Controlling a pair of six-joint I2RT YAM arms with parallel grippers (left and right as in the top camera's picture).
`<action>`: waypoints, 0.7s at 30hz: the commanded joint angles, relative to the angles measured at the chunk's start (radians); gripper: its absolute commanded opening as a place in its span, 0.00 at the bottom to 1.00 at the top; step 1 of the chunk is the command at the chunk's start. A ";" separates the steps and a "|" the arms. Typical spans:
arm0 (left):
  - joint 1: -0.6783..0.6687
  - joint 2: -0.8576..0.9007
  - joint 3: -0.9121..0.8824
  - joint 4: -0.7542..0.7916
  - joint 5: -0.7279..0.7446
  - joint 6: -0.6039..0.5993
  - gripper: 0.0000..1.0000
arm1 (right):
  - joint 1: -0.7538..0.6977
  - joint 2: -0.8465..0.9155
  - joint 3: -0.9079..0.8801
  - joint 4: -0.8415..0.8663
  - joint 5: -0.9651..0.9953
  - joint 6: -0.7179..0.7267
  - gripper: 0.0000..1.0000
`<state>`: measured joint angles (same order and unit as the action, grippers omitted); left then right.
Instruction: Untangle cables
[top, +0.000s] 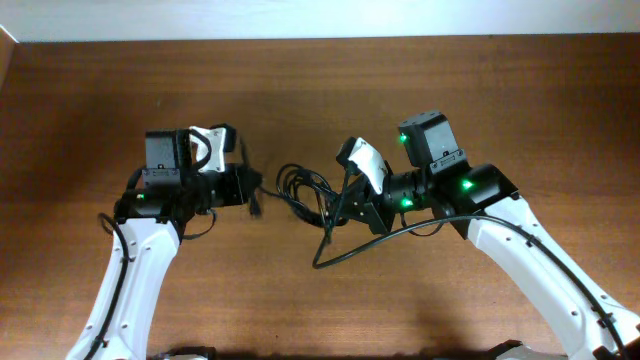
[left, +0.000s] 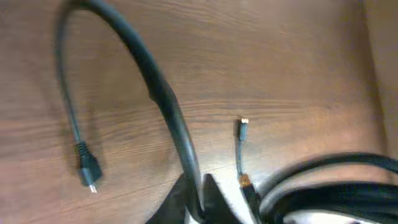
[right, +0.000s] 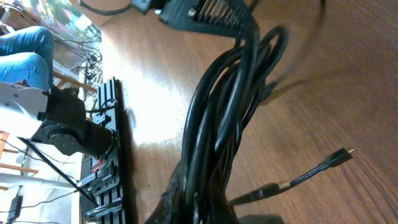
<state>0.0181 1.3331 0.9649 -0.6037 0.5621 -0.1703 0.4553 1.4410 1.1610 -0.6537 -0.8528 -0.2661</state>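
Note:
The cables are a loose bundle of thin black cords held above the brown table between my two grippers. My left gripper is shut on one black cord. That cord arcs up from the jaws and down to a small plug hanging above the table. A thinner cord with a tiny connector hangs beside it. My right gripper is shut on the bundle, with several strands running through its jaws. A small plug end sticks out to the right.
A thicker black wire loops from the right arm over the table near the front. The pale wall edge runs along the back. In the right wrist view, a black slotted rack and a person's blue-jeaned legs stand beyond the table's side.

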 joint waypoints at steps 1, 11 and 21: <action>0.019 -0.003 0.014 0.000 -0.058 0.012 0.87 | 0.003 -0.015 0.019 -0.001 -0.060 -0.010 0.04; 0.019 -0.003 0.014 -0.027 0.391 0.553 1.00 | 0.003 -0.015 0.019 -0.008 -0.060 -0.011 0.04; -0.042 -0.003 0.014 -0.075 0.493 0.668 0.92 | 0.003 -0.015 0.019 0.056 -0.177 -0.011 0.04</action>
<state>0.0330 1.3334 0.9653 -0.6701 0.9813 0.4690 0.4541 1.4410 1.1610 -0.6174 -0.9546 -0.2699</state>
